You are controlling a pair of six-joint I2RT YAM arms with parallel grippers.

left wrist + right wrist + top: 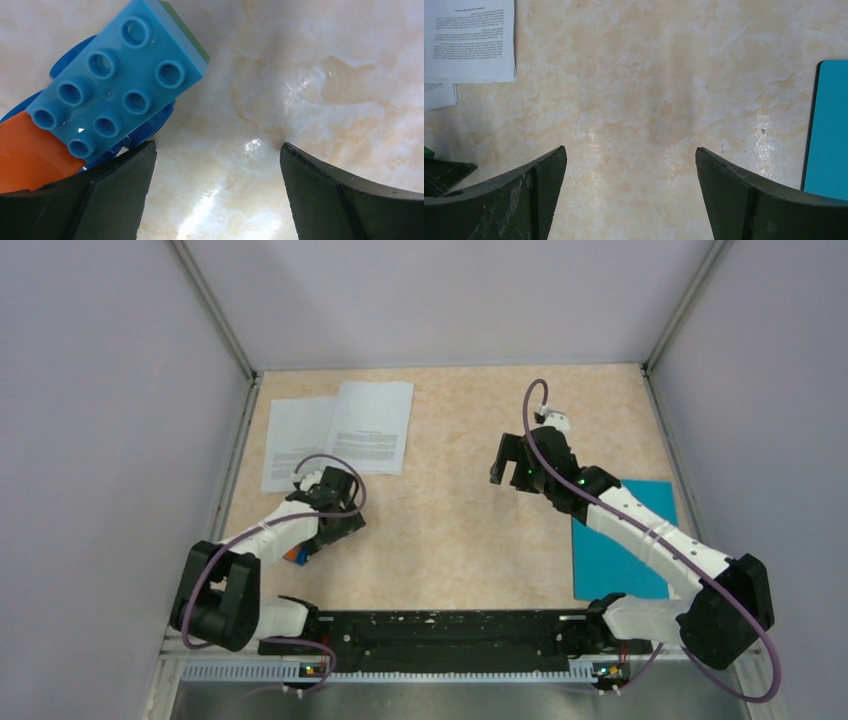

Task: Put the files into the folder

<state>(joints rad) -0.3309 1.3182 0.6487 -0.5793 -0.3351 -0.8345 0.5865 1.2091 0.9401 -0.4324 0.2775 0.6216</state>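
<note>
Files (pixel 340 435), two printed white sheets overlapping at one edge, lie flat at the far left of the surface (pixel 450 530), their long axes running roughly away from the arms with a slight tilt. They sit just beyond the left claw (pixel 338 520), which makes the left arm clearly the nearer one to them. That claw hangs low over the surface with its jaws spread wide and nothing between them; a blue studded block (pixel 115 90) with an orange piece lies just beside one jaw, apart from the sheets. The folder (pixel 610 565) rests well apart from the papers at the near right, teal cover up and apparently closed, its long axis also running near to far, partly under the right forearm. The right claw (pixel 508 462) hovers over the middle of the surface between papers and folder, jaws likewise wide and empty, the sheets off to one side of it and the folder's edge to the other. By this layout the papers must travel rightward across the whole surface, and the cover probably needs lifting first
</note>
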